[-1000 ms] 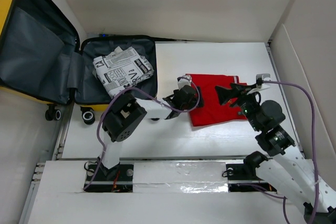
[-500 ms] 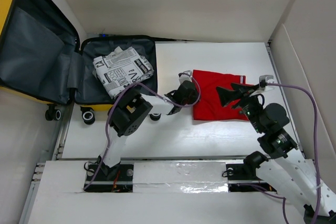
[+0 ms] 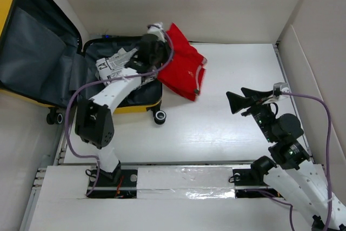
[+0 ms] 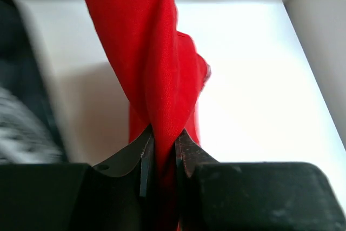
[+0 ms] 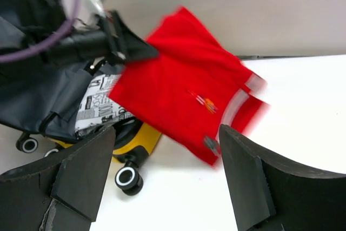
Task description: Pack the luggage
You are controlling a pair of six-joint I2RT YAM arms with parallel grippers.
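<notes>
Item one: the luggage, a yellow hard-shell case with dark grey fabric lining, lying open at the far left of the white worktop. The lid is thrown back to the left and the base half sits just beside it, with black wheels at the near edge. Item two: a folded cloth in black-and-white newsprint pattern, resting inside the base half. Item three: a red garment with white trim and a small chest emblem. It is lifted by one bunched edge and hangs partly over the right rim of the base half and partly over the worktop beside it; whether its lower edge touches the worktop cannot be told. Item four: the left hand, reached out above the far right corner of the base half. Its jaws are pinched tight on a fold of the red garment, as the wrist view shows, with cloth rising between the two fingers. Item five: the right hand, raised over the right side of the worktop, well apart from the garment and the luggage. Its jaws are spread wide and nothing is between them.
</notes>
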